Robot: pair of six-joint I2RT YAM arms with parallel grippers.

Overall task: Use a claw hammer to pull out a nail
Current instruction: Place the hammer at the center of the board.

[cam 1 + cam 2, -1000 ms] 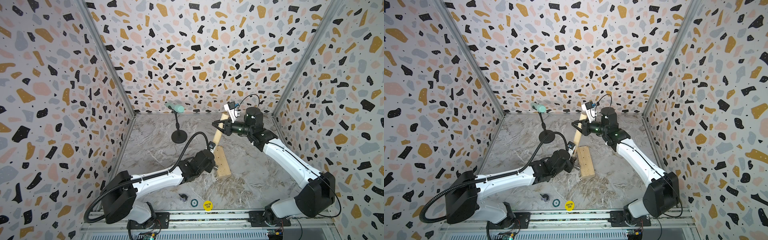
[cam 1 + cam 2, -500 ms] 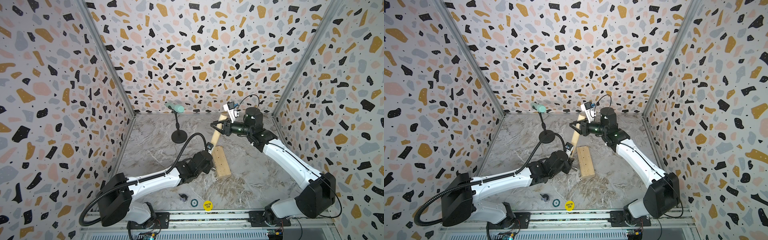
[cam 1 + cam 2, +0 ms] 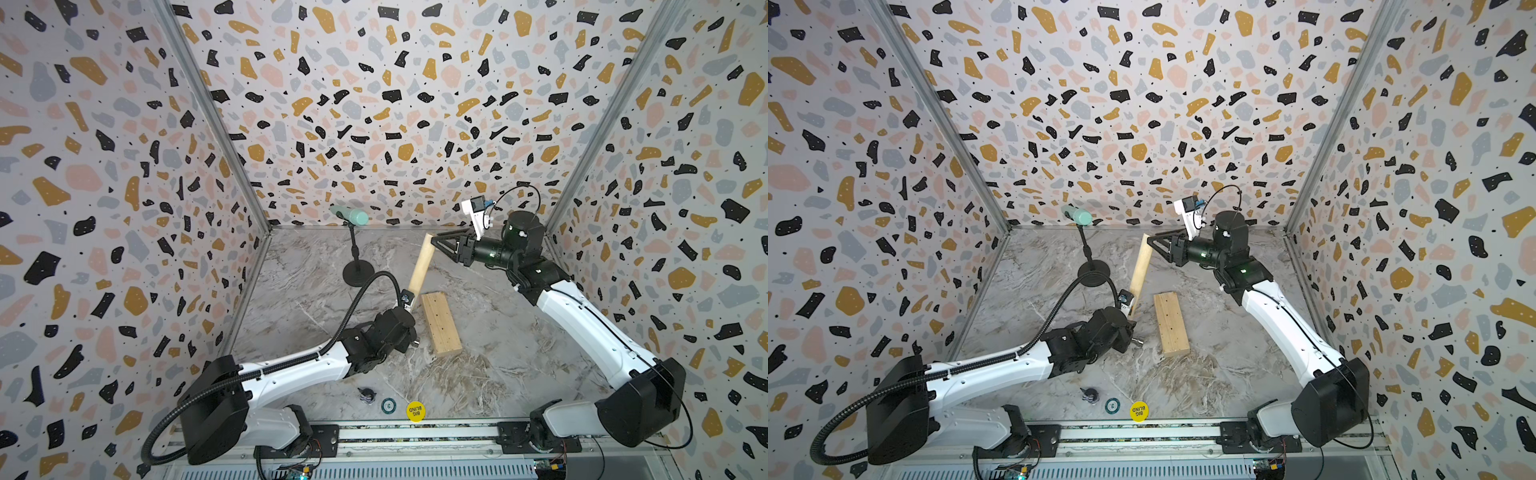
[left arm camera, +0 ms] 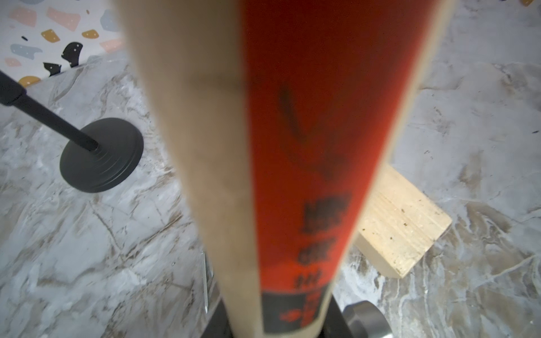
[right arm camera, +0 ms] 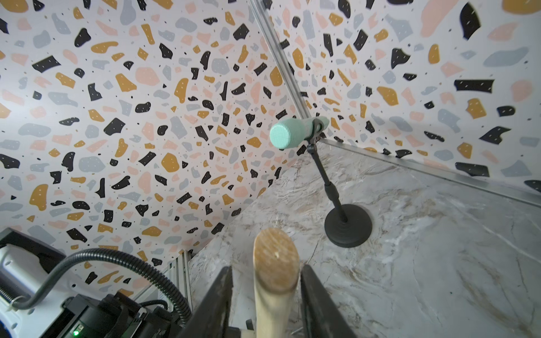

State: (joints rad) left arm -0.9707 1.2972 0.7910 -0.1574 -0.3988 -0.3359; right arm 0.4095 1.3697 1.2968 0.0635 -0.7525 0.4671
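The left fingers [image 4: 219, 329] are recorded clamped low on the claw hammer [image 3: 419, 266], just beside the wood block [image 3: 441, 324] on the counter [image 3: 498, 332], its handle tilted up between the right fingers [image 5: 216, 304], which are spread apart astride its butt end.

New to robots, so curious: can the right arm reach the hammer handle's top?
Probably yes: the right gripper, jaws open, straddles the handle top of the claw hammer; nothing blocks it.

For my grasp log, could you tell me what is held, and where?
The left gripper holds the claw hammer by its handle near the head; right gripper straddles the handle's end, open.
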